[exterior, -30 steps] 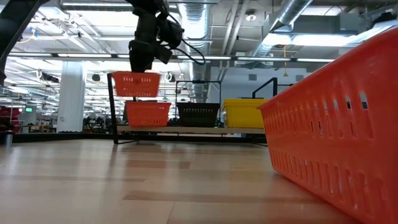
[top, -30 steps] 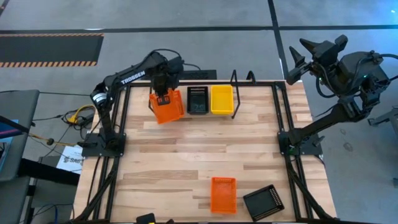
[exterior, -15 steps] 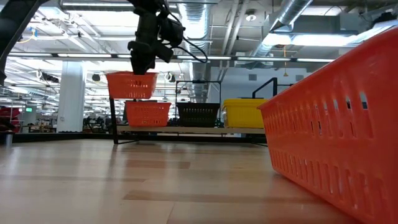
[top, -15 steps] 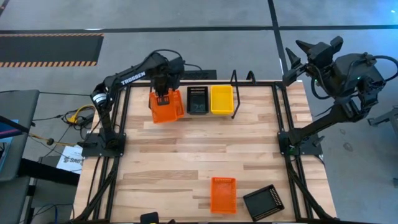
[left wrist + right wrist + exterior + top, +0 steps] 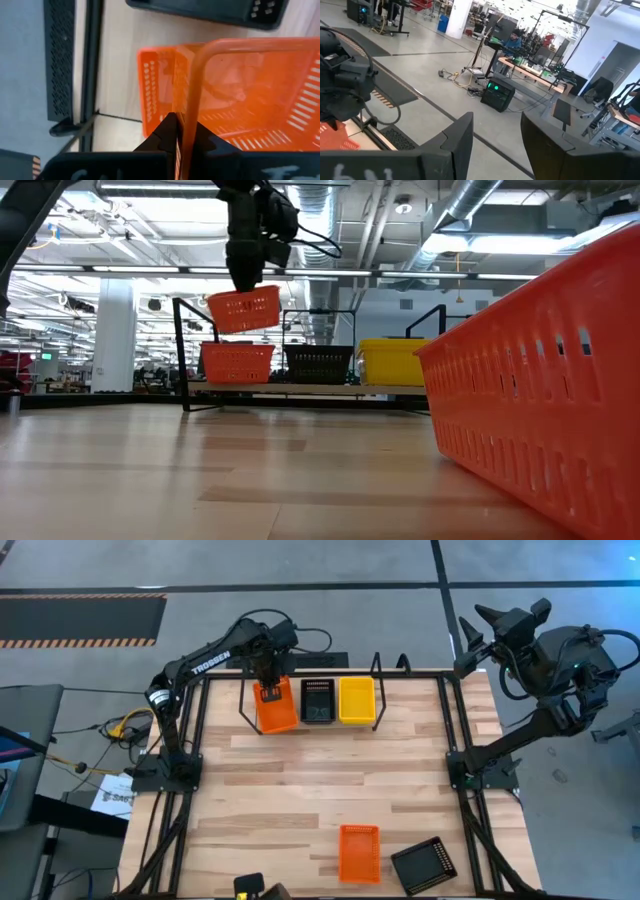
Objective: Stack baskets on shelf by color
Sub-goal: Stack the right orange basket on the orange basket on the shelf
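My left gripper [image 5: 268,691] is shut on a red-orange basket [image 5: 245,308] and holds it in the air just above another red-orange basket [image 5: 237,362]. That one sits at the left end of the shelf [image 5: 377,668] by the table's far edge. A black basket [image 5: 318,700] and a yellow basket [image 5: 356,700] stand beside it on the shelf. One more red-orange basket [image 5: 359,852] and a black basket [image 5: 424,864] lie on the table near its near edge. My right gripper [image 5: 497,135] is open, raised beyond the table's far right corner. My left gripper pinches one wall of the red-orange basket at its rim [image 5: 192,95], one finger inside the basket and one outside. The fingers [image 5: 167,132] come from above, pointing down. The basket is lifted clear and hangs below them, tilted with its left end lower in the low view.
The shelf's upright end loop [image 5: 180,350] stands just left of the orange stack. The wooden tabletop [image 5: 320,780] between the shelf and the near baskets is bare. In the low view the near red-orange basket [image 5: 540,400] fills the right side. Black frame rails edge the table.
My left gripper has carried the red-orange basket toward the table's far edge and slightly right, from in front of the shelf to above the orange basket on it. The basket is still askew to the shelf and has tipped.
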Available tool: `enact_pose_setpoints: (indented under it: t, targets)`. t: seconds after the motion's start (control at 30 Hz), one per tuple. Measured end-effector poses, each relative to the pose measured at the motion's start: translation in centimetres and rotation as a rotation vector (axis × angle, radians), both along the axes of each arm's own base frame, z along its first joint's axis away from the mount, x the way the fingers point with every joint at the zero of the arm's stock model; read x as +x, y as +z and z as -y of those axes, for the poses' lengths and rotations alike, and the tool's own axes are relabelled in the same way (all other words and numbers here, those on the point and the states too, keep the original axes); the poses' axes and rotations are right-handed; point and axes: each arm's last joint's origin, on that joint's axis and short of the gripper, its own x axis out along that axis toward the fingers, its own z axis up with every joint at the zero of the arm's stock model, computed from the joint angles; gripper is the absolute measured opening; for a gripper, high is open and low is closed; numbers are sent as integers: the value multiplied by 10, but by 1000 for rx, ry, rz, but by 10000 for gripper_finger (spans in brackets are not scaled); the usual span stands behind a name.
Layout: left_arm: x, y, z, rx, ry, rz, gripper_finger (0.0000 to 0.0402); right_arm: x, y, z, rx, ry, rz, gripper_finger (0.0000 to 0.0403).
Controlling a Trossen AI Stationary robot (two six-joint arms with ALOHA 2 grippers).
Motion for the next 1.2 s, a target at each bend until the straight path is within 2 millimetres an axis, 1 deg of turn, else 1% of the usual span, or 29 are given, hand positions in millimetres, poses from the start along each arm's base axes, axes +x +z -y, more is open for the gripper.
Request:
enact_pose_setpoints:
  t: [0.37,0.47,0.53,0.63,0.73,0.83,0.97,1.2]
  targets:
    - [-17,1,-22,-10,80,20,0,0,0,0,0,0,-1,184]
    - [-18,0,-26,-10,90,20,0,0,0,0,0,0,-1,185]
    - [-17,-5,-28,-31,98,15,0,0,0,0,0,0,-1,186]
    - [-13,-19,-30,-82,87,-32,0,0,0,0,-1,0,-2,184]
    - [-8,-37,-33,-117,71,-113,0,0,0,0,-1,1,-2,183]
    - [-5,-47,-36,-141,64,-154,0,0,0,0,-1,1,-3,183]
    - [-1,-57,-39,-149,53,-171,0,0,0,0,-1,1,-3,185]
    - [5,-65,-44,-142,22,-153,0,0,0,0,-1,1,-2,183]
